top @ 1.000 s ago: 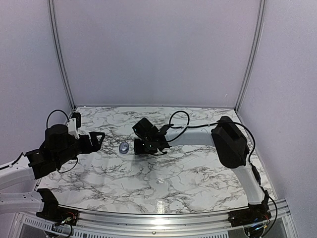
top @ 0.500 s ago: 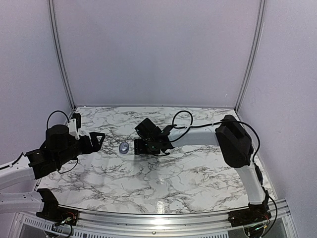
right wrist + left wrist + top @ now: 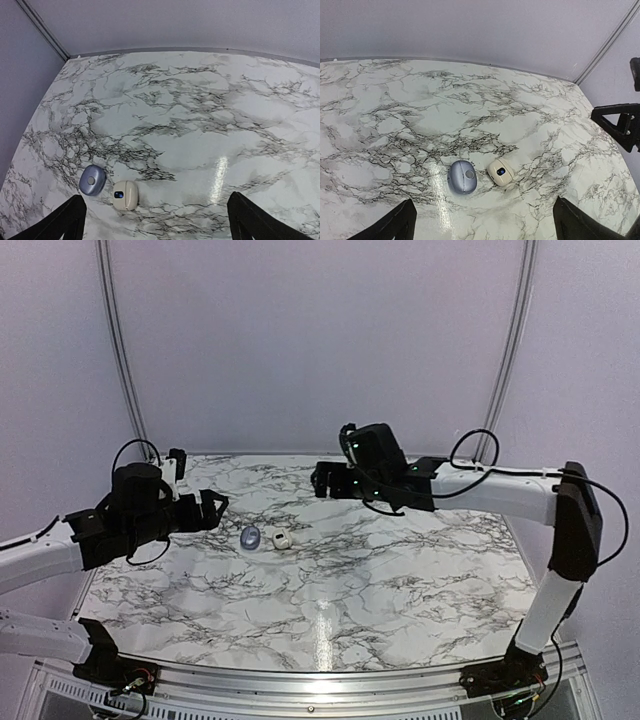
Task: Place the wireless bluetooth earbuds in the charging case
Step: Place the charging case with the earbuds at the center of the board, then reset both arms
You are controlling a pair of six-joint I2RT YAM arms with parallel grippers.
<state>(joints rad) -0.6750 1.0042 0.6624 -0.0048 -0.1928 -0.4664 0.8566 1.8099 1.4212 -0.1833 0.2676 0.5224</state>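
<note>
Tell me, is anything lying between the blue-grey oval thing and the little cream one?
Nothing. In the left wrist view, only a narrow strip of bare marble table separates the blue-grey oval thing from the cream one.

White marble-pattern tabletop (image 3: pixel 400 590), dark veins, glare streak near front edge. Plain lilac walls (image 3: pixel 320 340) behind and beside. Metal posts (image 3: pixel 118 350) at back corners.

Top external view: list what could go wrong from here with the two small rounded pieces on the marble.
1. The blue-grey rounded piece and the cream rounded piece with a dark spot lie a narrow gap apart; gripping one may knock the other.
2. Both look smooth on the glossy marble tabletop and may skid.
3. The open left gripper and open right gripper face the same spot and could collide.
</note>
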